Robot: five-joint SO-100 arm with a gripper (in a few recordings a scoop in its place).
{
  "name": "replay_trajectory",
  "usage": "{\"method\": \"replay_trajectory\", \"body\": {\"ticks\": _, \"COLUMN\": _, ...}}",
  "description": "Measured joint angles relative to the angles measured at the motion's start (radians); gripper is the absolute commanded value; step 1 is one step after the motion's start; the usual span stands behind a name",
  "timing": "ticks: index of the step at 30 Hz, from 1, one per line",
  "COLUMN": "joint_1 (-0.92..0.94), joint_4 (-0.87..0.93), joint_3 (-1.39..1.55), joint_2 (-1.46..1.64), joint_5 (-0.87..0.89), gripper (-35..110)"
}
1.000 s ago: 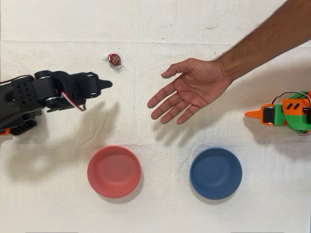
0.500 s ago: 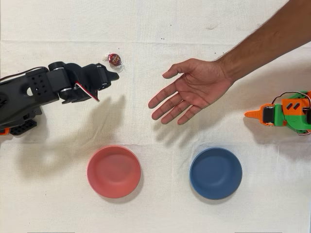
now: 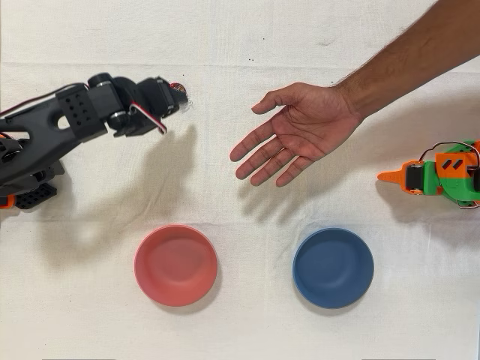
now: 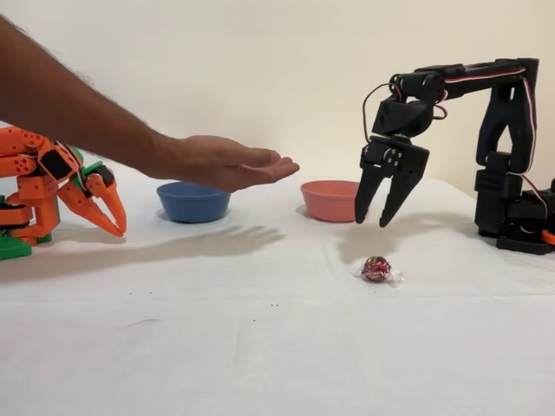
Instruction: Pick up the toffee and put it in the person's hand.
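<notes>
the toffee (image 4: pixel 376 269) lies on the white surface (image 4: pixel 260 347), nearest in the fixed view. the black claw (image 4: pixel 373 218) hangs above it at 12 o'clock, its two prongs spread apart and holding nothing. the person's hand (image 4: pixel 227 163) hovers palm-up at 10 o'clock. a pink bowl (image 4: pixel 330 200) and a blue bowl (image 4: pixel 192 201) sit beyond.

Black arm (image 4: pixel 507 130): boxy matte segments, red-white wires along top; hand (image 4: pixel 381 217) with two tapered prongs, possibly screws.

wall (image 4: pixel 260 69): plain cream | table (image 4: pixel 260 347): white cloth, creased | light: soft shadows
</notes>
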Motion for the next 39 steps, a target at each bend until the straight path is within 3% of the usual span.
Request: {"method": "replay_trajectory", "body": {"ticks": 39, "joint_1": -0.077, "joint_4": -0.04, "joint_3": -0.094, "joint_2": -0.242, "joint_5": 0.044, "gripper": 20}}
